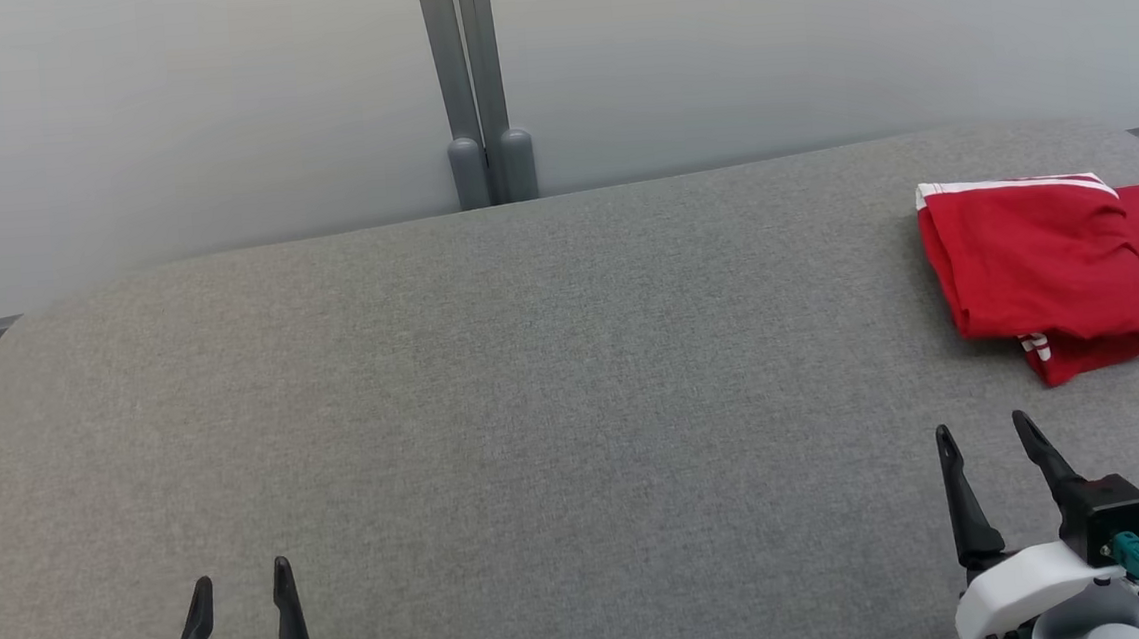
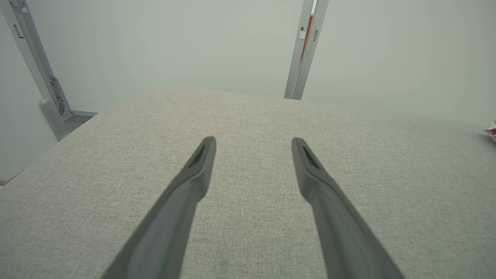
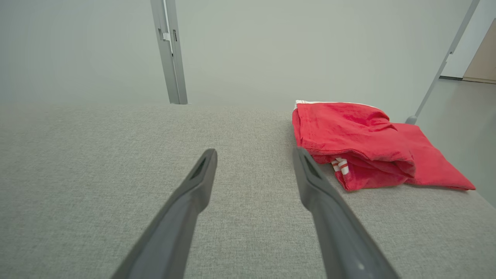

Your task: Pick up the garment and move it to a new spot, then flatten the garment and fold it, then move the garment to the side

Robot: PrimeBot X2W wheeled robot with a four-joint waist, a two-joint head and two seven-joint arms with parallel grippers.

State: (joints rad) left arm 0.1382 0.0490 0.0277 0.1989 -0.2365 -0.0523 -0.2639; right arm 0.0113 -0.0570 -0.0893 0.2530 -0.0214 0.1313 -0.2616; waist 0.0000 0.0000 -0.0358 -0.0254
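Nearest, the left gripper [image 1: 242,571] and right gripper [image 1: 981,423] hover with slim dark tapered fingers spread apart, holding nothing; under them runs the worktop [image 1: 535,392], padded, round-edged, covered in grey woven cloth; beyond the right gripper and clear of it, at the far right, lies the garment [image 1: 1036,257], soft red fabric with white-striped trim, doubled into a rumpled, layered block; judged from this, folding and setting aside look done, little left; behind stand a grey metal post [image 1: 473,86] and a plain pale wall.
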